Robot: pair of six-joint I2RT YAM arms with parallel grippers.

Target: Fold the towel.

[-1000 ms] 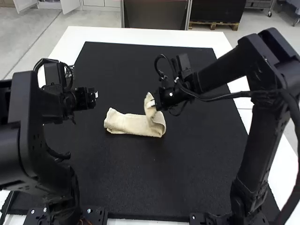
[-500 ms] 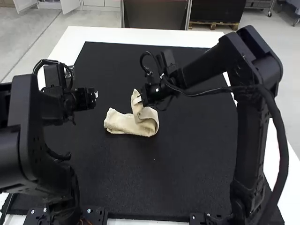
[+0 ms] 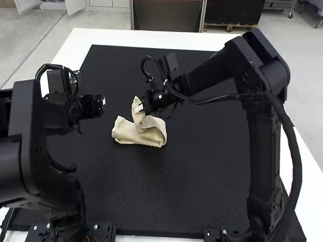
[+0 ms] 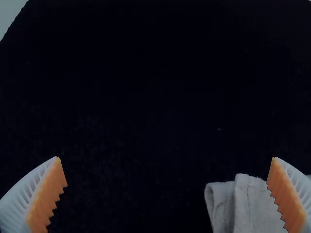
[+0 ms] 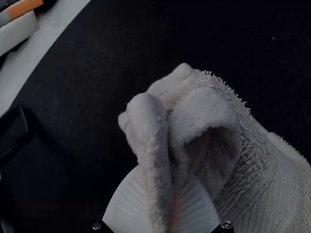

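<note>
Presently, the towel [image 3: 127, 132] is laid part-folded on the dark mat [image 3: 207, 176], its raised end pinched by the closed right jaws; the left jaws are parted wide, nothing held. The end should be lowered flat, edges aligned, before release.

No readable text or signs anywhere.

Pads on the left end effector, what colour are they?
The pads are orange, seen best in the left wrist view.
</note>
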